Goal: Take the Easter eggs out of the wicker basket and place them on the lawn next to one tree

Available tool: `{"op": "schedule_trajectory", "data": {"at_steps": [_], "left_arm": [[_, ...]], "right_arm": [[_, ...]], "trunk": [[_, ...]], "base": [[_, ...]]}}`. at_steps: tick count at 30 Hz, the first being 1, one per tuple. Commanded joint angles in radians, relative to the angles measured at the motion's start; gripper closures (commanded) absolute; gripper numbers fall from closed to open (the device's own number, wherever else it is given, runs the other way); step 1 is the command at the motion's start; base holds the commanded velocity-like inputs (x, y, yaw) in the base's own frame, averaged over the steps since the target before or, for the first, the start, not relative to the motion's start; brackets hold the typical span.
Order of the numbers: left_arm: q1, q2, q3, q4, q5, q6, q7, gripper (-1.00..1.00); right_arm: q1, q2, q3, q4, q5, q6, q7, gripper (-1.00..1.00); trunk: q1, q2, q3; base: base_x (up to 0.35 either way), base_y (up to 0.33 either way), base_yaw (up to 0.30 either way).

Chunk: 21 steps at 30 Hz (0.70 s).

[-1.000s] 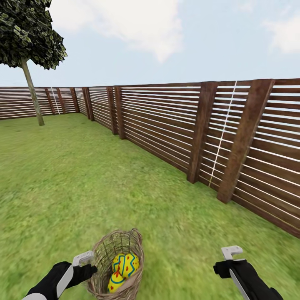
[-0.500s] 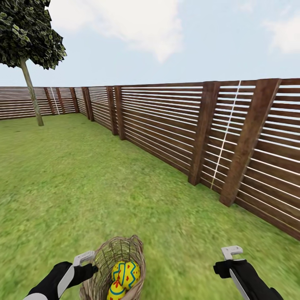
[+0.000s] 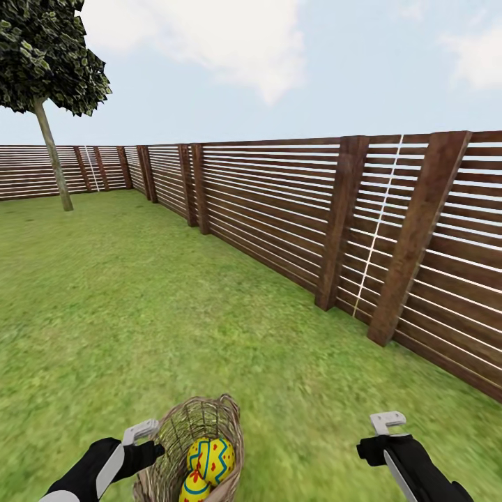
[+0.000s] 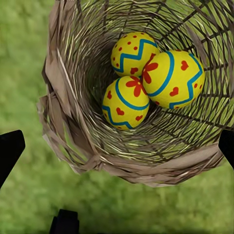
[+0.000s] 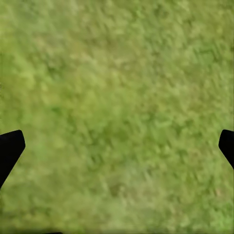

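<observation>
A: Yellow, with blue zigzag bands and red dots: the three painted Easter eggs (image 4: 141, 78) lie bunched at the bottom of the round brown woven wicker basket (image 4: 73, 122). Why there?

B: The basket tapers toward its base, so the eggs settle against one another and touch. No egg is out; the removal step is judged not yet begun. The basket stands on the mottled green lawn (image 3: 139, 307), just beside the left pincer (image 3: 139, 431).

A: State of the left pincer?

B: Spread wide, holding nothing. In the left wrist view its dark fingertips (image 4: 9, 151) sit at opposite edges, aimed down at the basket's near rim, clear of the weave.

A: And the right pincer (image 3: 388, 421)?

B: Also spread and empty, over bare grass, well apart from the basket.

A: Destination?

B: The thin-trunked pale tree (image 3: 54, 160) stands far off near the brown horizontal-slat wooden fence (image 3: 279, 209).
</observation>
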Motion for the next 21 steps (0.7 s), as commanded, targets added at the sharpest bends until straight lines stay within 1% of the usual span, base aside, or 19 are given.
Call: {"op": "schedule_trajectory", "data": {"at_steps": [1, 4, 21], "left_arm": [[-0.001, -0.001, 0.006, -0.001, 0.000, 0.007, -0.004, -1.00], [-0.001, -0.002, 0.005, -0.001, 0.000, 0.007, -0.004, -1.00], [-0.001, -0.005, 0.005, 0.000, 0.002, 0.007, -0.004, -1.00]], "right_arm": [[0.000, -0.001, 0.004, -0.001, -0.004, 0.005, -0.005, -1.00], [0.000, -0.001, 0.004, -0.001, -0.004, 0.005, -0.005, -1.00], [0.000, 0.000, 0.005, -0.001, -0.004, 0.005, -0.005, -1.00]], "trunk": [[0.000, -0.001, -0.001], [0.000, -0.001, -0.001], [0.065, -0.120, -0.054]], "base": [[0.000, 0.000, 0.000], [0.000, 0.000, 0.000], [0.000, 0.000, 0.000]]}}
